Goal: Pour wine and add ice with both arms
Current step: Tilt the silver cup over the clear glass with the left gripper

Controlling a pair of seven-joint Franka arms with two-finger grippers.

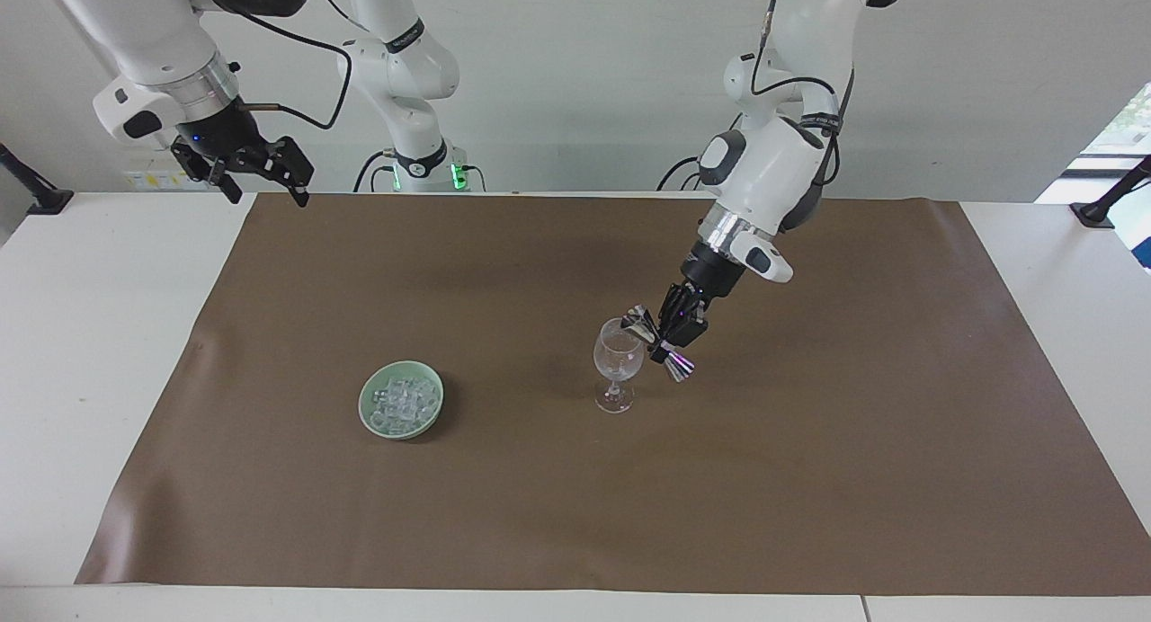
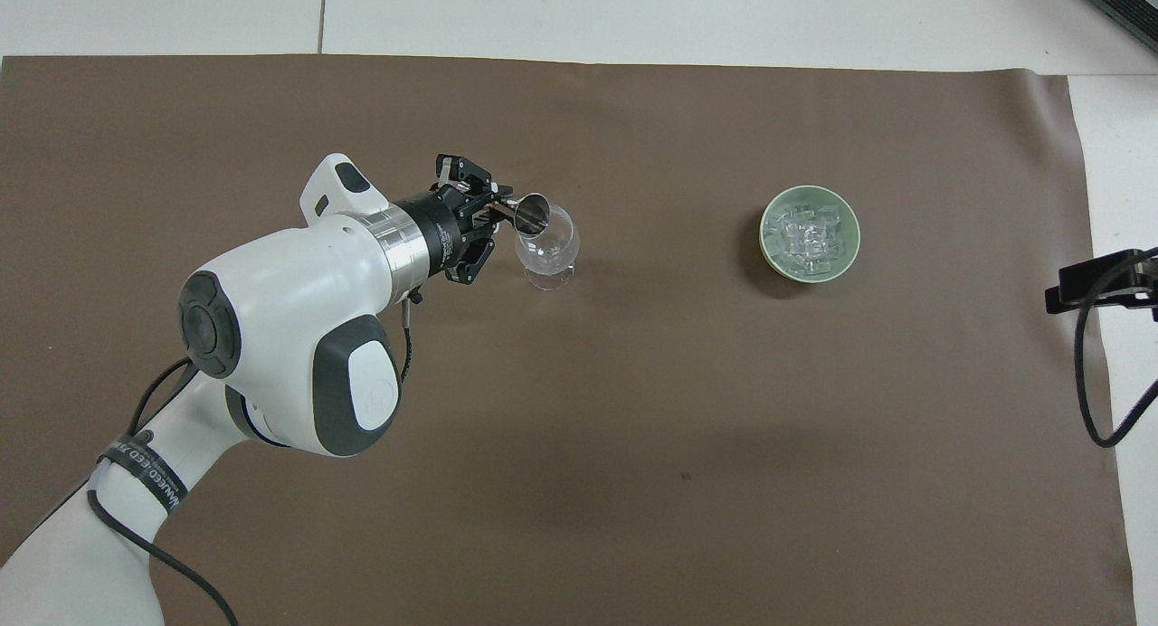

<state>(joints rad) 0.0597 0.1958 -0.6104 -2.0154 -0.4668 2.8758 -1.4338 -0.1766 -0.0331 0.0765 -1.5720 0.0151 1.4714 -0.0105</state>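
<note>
A clear wine glass (image 1: 618, 361) (image 2: 547, 244) stands upright near the middle of the brown mat. My left gripper (image 1: 673, 333) (image 2: 484, 219) is shut on a shiny metal jigger (image 1: 659, 342) (image 2: 527, 213), tilted with its mouth at the glass's rim. The ice (image 1: 401, 403) (image 2: 808, 237), a heap of small clear cubes, lies in a pale green dish (image 1: 370, 413) (image 2: 769, 251) toward the right arm's end of the table. My right gripper (image 1: 261, 174) is open and waits high over the mat's edge at the right arm's end; in the overhead view only its edge (image 2: 1099, 282) shows.
The brown mat (image 1: 809, 478) (image 2: 633, 472) covers most of the white table (image 1: 81, 334). A black clamp (image 1: 1110, 195) sits at the table's edge by the left arm's end. Cables hang from the right arm (image 2: 1086, 391).
</note>
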